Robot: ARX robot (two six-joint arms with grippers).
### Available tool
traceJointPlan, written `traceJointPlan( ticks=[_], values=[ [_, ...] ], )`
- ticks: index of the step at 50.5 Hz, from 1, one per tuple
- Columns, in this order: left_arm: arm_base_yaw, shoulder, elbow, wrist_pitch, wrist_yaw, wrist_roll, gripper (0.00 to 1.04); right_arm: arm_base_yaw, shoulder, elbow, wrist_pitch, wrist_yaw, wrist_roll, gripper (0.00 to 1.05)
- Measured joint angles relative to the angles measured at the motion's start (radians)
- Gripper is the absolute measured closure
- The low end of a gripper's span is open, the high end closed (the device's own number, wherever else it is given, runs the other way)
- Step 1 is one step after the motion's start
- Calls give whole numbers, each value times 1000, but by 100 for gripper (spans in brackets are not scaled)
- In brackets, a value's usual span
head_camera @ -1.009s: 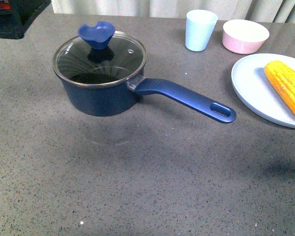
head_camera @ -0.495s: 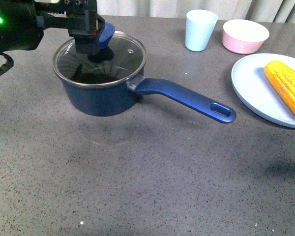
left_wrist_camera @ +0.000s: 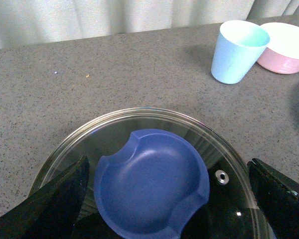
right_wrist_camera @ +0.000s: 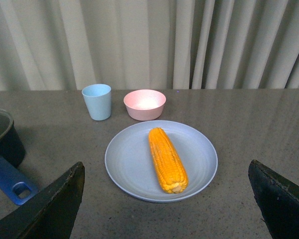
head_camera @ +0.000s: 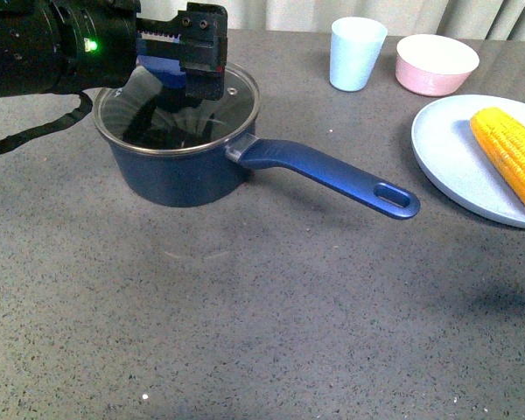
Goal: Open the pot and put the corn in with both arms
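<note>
Hovering the left end effector [head_camera: 185, 80] right over the pot [head_camera: 179, 179], toward the far left corner of the surface, spreading its fingers [left_wrist_camera: 60, 204] wide on either side of the blue knob [left_wrist_camera: 152, 181] and pinching nothing as yet. Straddling the knob this way, judging from the left wrist view, for a squeeze across its cupped rim, the one obvious grip point on the glass lid [head_camera: 232, 101]. Seeing the lid sitting squarely on the pot's rim, and so shutting out the corn [right_wrist_camera: 167, 158] for now.

Holding the right end effector [right_wrist_camera: 168, 204] out of the front view, short of the plate [right_wrist_camera: 127, 167] on its near-edge side, fingers spreading wide with nothing between them; probably standing by for removal of the lid. Finding the corn lying lengthwise on that pale blue plate at the right edge of the surface, well apart from the pot.

Noting the long handle [head_camera: 332, 171] pointing toward the near right, into the gap between pot and plate, and so narrowing the low route for carrying the corn across; judging a pass above it safer than a low sweep. Noting the light blue cup [head_camera: 357, 52] and the pink bowl [head_camera: 437, 63] standing near the far edge, crowding the room behind the plate. Counting on the broad bare stretch along the near edge, in front of the pot, as likely room for setting the lid down.
</note>
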Motion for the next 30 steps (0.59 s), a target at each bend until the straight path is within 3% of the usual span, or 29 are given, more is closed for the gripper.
traceJointPlan(
  ticks=[30],
  values=[
    [0, 117, 122, -59, -63, 17, 9, 0, 0, 0, 0, 0, 0, 9]
  ],
)
